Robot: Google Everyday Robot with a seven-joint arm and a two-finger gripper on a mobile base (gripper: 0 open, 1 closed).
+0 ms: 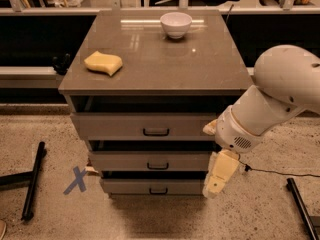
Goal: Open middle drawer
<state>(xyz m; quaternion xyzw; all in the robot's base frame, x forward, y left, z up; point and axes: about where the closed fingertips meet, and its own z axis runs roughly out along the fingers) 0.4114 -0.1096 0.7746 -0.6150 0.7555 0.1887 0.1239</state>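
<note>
The middle drawer [125, 161] is a wide, shallow grey-brown front with a small black bar handle [158, 166] at its centre. It sits between the taller top drawer [115, 126] and the narrower bottom drawer [130, 186]. My cream gripper [216, 180] hangs pointing down from the white arm [270, 104]. It is in front of the right ends of the middle and bottom drawers, to the right of the handle and apart from it.
A white bowl [176, 24] and a yellow sponge [103, 63] lie on the cabinet top [160, 59]. A blue tape X [76, 180] marks the floor at left. Black bars lie on the floor at left [32, 181] and right [300, 204]. A cable [280, 173] runs right.
</note>
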